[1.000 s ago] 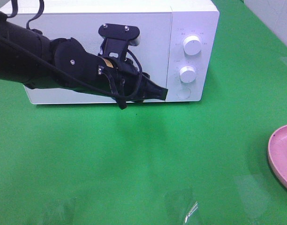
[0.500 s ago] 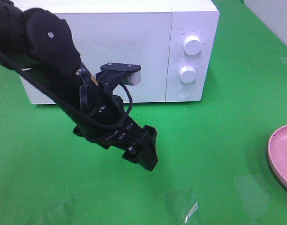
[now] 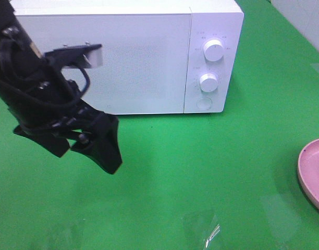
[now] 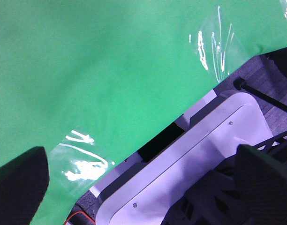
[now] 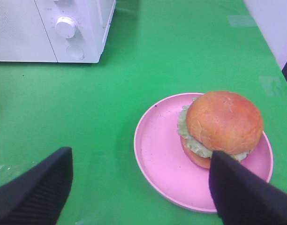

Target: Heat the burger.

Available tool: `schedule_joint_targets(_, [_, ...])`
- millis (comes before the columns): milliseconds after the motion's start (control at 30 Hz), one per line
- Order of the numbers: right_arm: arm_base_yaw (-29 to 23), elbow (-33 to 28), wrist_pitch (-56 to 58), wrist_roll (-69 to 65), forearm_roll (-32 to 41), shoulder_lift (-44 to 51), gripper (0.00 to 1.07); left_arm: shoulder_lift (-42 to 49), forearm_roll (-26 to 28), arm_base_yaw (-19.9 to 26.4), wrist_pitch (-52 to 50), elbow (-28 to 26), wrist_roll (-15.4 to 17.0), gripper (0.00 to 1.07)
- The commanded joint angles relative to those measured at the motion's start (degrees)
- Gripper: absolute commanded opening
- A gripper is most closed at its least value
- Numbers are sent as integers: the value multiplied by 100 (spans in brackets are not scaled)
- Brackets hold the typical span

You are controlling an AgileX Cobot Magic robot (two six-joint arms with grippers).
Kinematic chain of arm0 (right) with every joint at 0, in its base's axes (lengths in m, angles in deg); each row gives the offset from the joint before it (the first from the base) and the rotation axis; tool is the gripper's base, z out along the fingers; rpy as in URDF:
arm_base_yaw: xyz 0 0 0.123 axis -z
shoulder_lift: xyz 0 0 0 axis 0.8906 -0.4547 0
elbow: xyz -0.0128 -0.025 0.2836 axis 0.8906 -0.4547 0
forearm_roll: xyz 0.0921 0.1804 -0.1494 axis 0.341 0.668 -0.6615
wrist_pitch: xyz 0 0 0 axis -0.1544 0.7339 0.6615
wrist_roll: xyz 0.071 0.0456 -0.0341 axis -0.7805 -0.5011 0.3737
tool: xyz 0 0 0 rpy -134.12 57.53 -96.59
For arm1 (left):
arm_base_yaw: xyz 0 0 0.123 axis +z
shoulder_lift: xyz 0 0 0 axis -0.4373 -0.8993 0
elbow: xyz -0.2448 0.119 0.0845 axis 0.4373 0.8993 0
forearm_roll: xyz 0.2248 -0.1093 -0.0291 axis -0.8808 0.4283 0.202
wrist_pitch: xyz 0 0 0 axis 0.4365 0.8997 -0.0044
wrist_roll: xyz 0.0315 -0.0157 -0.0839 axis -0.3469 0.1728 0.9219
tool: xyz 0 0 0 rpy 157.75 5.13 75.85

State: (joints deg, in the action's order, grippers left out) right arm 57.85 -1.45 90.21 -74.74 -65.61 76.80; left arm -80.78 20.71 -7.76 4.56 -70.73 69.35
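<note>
The burger point(image 5: 223, 124), with a golden-brown bun and green filling, sits on the right half of a round pink plate point(image 5: 160, 154). My right gripper point(image 5: 141, 197) is open just short of the plate, its dark fingers point(image 5: 35, 192) wide apart, one of them close beside the burger. Nothing is between them. In the high view only the plate's rim point(image 3: 311, 174) shows at the right edge, and the burger is out of frame. My left gripper point(image 3: 86, 160) hangs open and empty over the green table, left of centre, in front of the microwave point(image 3: 149, 57).
The white microwave stands at the back with its door shut, two knobs point(image 3: 213, 50) and a round button point(image 3: 204, 103) on its right panel. Green cloth point(image 3: 201, 172) covers the table. A clear tape patch point(image 3: 209, 232) glints near the front edge.
My left arm has swung away from the microwave door, down and to the left over the table. Its jaws are still wide open.
</note>
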Motion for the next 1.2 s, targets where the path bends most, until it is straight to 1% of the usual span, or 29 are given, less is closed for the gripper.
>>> schedule_joint_targets(33, [34, -17, -63, 29, -6, 155, 76, 264, -57, 332, 286, -23, 57, 100])
schedule_joint_targets(67, [34, -17, -63, 29, -6, 155, 76, 447, -80, 630, 413, -23, 57, 100])
schedule_joint_targets(167, [34, -17, -63, 29, -6, 155, 76, 550, -97, 808, 498, -23, 57, 100])
schedule_joint_targets(200, [34, -17, -63, 29, -6, 155, 76, 756, -126, 1152, 676, -23, 57, 100])
schedule_joint_targets(233, [34, -17, -63, 29, -6, 155, 76, 756, -126, 1152, 676, -23, 57, 100])
schedule_joint_targets(267, [34, -17, -63, 29, -6, 155, 76, 928, -189, 1495, 814, -23, 57, 100])
schedule_joint_targets(300, [34, -17, -63, 29, -6, 155, 76, 928, -189, 1495, 814, -23, 57, 100])
schedule_joint_targets(333, [34, -17, -63, 29, -6, 155, 76, 1157, -269, 1879, 957, -23, 57, 100])
schedule_joint_targets(367, [34, -17, -63, 29, -6, 155, 76, 1157, -269, 1879, 957, -23, 57, 100])
schedule_joint_targets(433, [34, -17, -63, 29, -6, 155, 76, 1604, -430, 2555, 1203, -23, 57, 100])
schedule_joint_targets(467, [34, -17, -63, 29, -6, 155, 76, 1604, -430, 2555, 1203, -23, 57, 100])
schedule_joint_targets(500, [34, -17, -63, 29, -6, 155, 76, 1811, -544, 2876, 1301, -23, 57, 100])
schedule_joint_targets(533, [34, -17, -63, 29, -6, 155, 76, 1811, -544, 2876, 1301, -23, 57, 100])
schedule_joint_targets(567, [34, -17, -63, 29, -6, 155, 76, 2040, -722, 3226, 1306, -23, 57, 100])
schedule_joint_targets(600, [34, -17, -63, 29, -6, 155, 76, 2040, -722, 3226, 1306, -23, 57, 100])
schedule_joint_targets(633, [34, -17, -63, 29, -6, 155, 76, 2252, -882, 3529, 1301, -23, 57, 100])
schedule_joint_targets(667, [34, -17, -63, 29, -6, 155, 76, 2252, -882, 3529, 1301, -23, 57, 100])
schedule_joint_targets(700, [34, -17, -63, 29, -6, 155, 76, 2475, -974, 3833, 1301, -23, 29, 100])
schedule_joint_targets(767, [34, -17, -63, 29, -6, 155, 76, 2670, -1014, 3976, 1301, -17, 40, 100])
schedule_joint_targets(867, [34, -17, -63, 29, -6, 155, 76, 2767, -1020, 3982, 1301, -6, 40, 100])
schedule_joint_targets(933, [34, -17, -63, 29, -6, 155, 76, 3140, -945, 3982, 1175, 275, 0, 100])
schedule_joint_targets(967, [34, -17, -63, 29, -6, 155, 76, 3140, -945, 3982, 1175, 275, 0, 100])
schedule_joint_targets(1000, [34, -17, -63, 29, -6, 155, 76, 3363, -974, 3982, 1089, 573, -11, 100])
schedule_joint_targets(1033, [34, -17, -63, 29, -6, 155, 76, 3363, -974, 3982, 1089, 573, -11, 100])
schedule_joint_targets(1067, [34, -17, -63, 29, -6, 155, 76, 3678, -1003, 3982, 917, 911, -11, 100])
schedule_joint_targets(1100, [34, -17, -63, 29, -6, 155, 76, 3678, -1003, 3982, 917, 911, -11, 100])
schedule_joint_targets(1133, [34, -17, -63, 29, -6, 155, 76, 3942, -1003, 3982, 762, 1220, -11, 100])
schedule_joint_targets(1167, [34, -17, -63, 29, -6, 155, 76, 3942, -1003, 3982, 762, 1220, -11, 100])
schedule_joint_targets(1200, [34, -17, -63, 29, -6, 155, 76, 4251, -1008, 3982, 607, 1524, -11, 100])
